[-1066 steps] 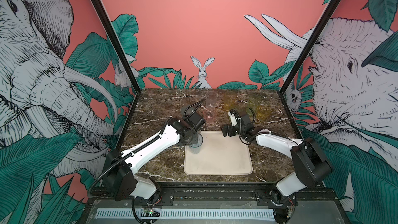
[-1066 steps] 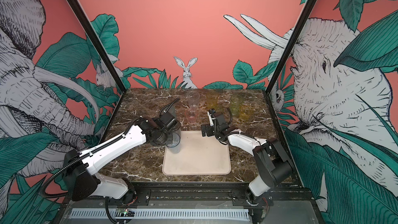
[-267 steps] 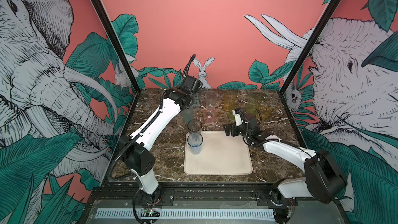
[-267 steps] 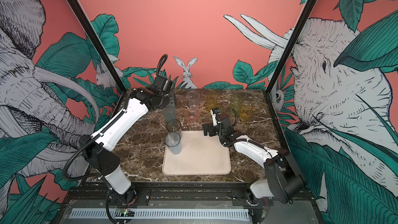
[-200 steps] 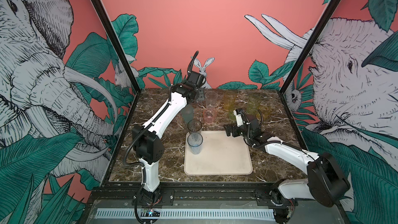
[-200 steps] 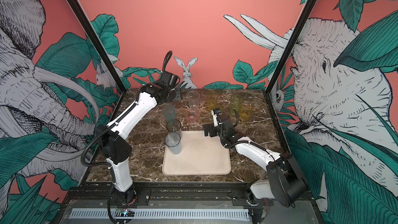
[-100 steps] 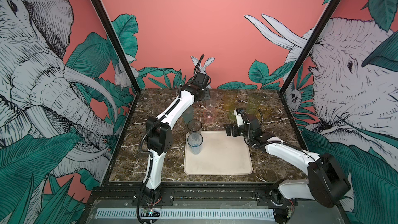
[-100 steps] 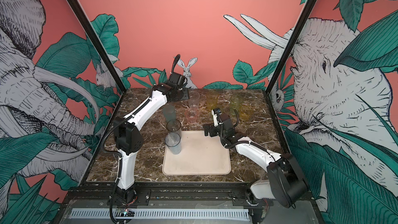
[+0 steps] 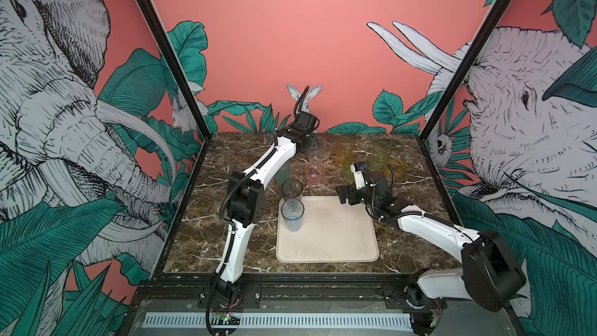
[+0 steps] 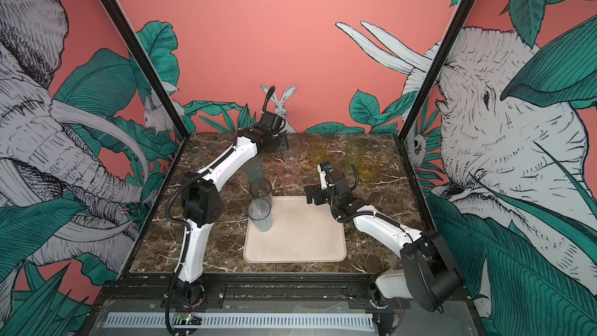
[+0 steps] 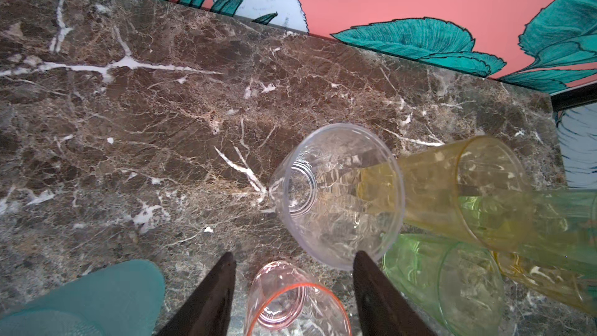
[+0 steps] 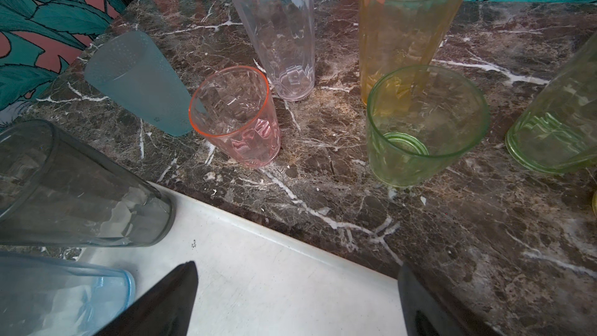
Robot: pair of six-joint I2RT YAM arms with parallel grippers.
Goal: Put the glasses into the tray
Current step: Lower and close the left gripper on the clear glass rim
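The cream tray (image 9: 326, 237) (image 10: 300, 237) lies front centre. A smoky grey glass (image 9: 291, 189) and a blue glass (image 9: 292, 216) stand at its far left corner. Teal (image 12: 139, 82), pink (image 12: 235, 117), clear (image 12: 277, 27), amber (image 12: 407, 27) and green (image 12: 426, 124) glasses stand on the marble behind it. My left gripper (image 9: 312, 145) (image 11: 294, 253) hangs open above the pink glass (image 11: 290, 305), with the clear glass (image 11: 336, 195) rim at one fingertip. It holds nothing. My right gripper (image 9: 344, 195) (image 12: 295, 266) is open and empty over the tray's far right edge.
A taller green glass (image 12: 562, 117) and a short amber one (image 10: 368, 169) stand at the back right, close together. The back wall (image 9: 307, 59) is just behind the left gripper, and black frame posts (image 9: 452, 92) flank the marble table (image 9: 206, 237).
My left arm has left the tray's far left corner, where it was with a glass, and reached to the back, sliding right over the clear and pink glasses. The right arm has barely moved.
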